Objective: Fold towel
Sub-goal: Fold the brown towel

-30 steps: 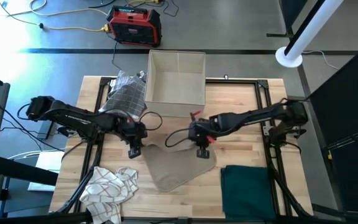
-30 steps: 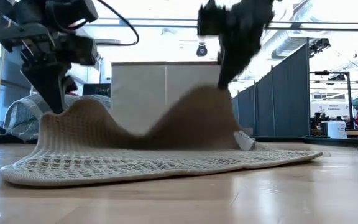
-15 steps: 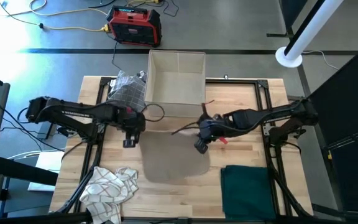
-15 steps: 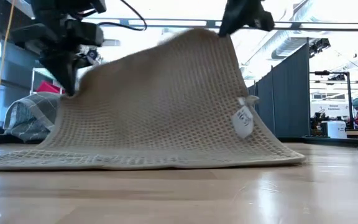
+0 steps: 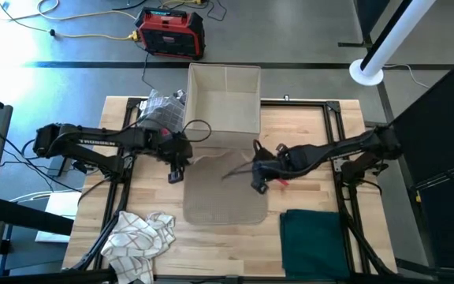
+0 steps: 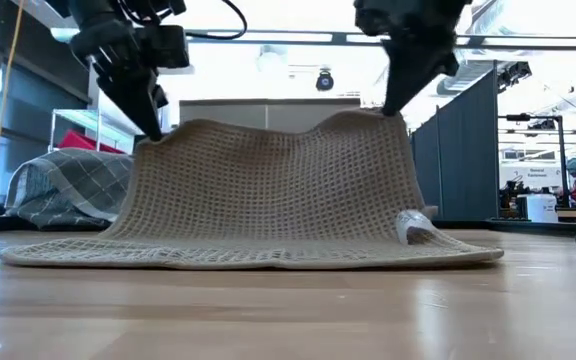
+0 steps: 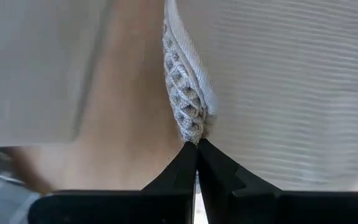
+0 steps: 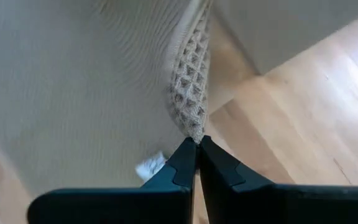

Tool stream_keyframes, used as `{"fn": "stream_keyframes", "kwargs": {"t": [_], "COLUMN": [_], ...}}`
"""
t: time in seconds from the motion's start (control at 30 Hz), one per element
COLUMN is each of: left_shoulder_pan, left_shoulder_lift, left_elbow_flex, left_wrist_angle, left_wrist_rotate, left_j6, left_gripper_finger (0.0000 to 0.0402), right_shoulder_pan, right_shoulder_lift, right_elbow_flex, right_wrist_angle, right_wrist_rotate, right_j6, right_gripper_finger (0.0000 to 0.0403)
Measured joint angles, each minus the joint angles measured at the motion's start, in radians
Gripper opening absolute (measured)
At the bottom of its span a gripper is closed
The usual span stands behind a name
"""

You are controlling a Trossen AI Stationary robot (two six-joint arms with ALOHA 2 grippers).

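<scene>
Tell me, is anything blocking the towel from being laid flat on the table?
Nothing visible. Both grippers, left and right, pinch the towel by its raised edge; the bare table beyond runs to the box, with nothing between.

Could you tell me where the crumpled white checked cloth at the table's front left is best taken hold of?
Probably at a raised fold of the white checked cloth, from straight above: it lies bunched, with no flat edge showing. Both grippers are busy, the left gripper and right gripper shut on the beige waffle towel.
</scene>
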Motion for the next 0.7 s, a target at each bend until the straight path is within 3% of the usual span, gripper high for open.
{"fn": "stream_keyframes", "kwargs": {"t": [0.13, 0.3, 0.6, 0.7], "left_shoulder_pan": [-0.063, -0.186, -0.343, -0.364], "left_shoulder_lift": [0.0, 0.0, 0.0, 0.0], "left_elbow_flex": [-0.025, -0.091, -0.222, -0.259], "left_wrist_angle": [0.009, 0.093, 0.432, 0.449], "left_wrist_rotate": [0.05, 0.092, 0.196, 0.195], "left_j6": [-0.07, -0.108, -0.303, -0.352], "left_gripper_finger": [0.0, 0.0, 0.0, 0.0], "right_shoulder_pan": [0.049, 0.115, 0.187, 0.194], "right_shoulder_lift": [0.0, -0.001, -0.001, 0.0], "right_elbow_flex": [-0.014, -0.089, -0.253, -0.301], "right_wrist_angle": [0.006, 0.145, 0.405, 0.435], "right_wrist_rotate": [-0.022, -0.164, -0.264, -0.272], "right_j6": [-0.08, -0.163, -0.141, -0.13], "right_gripper_finger": [0.0, 0.0, 0.0, 0.0]}}
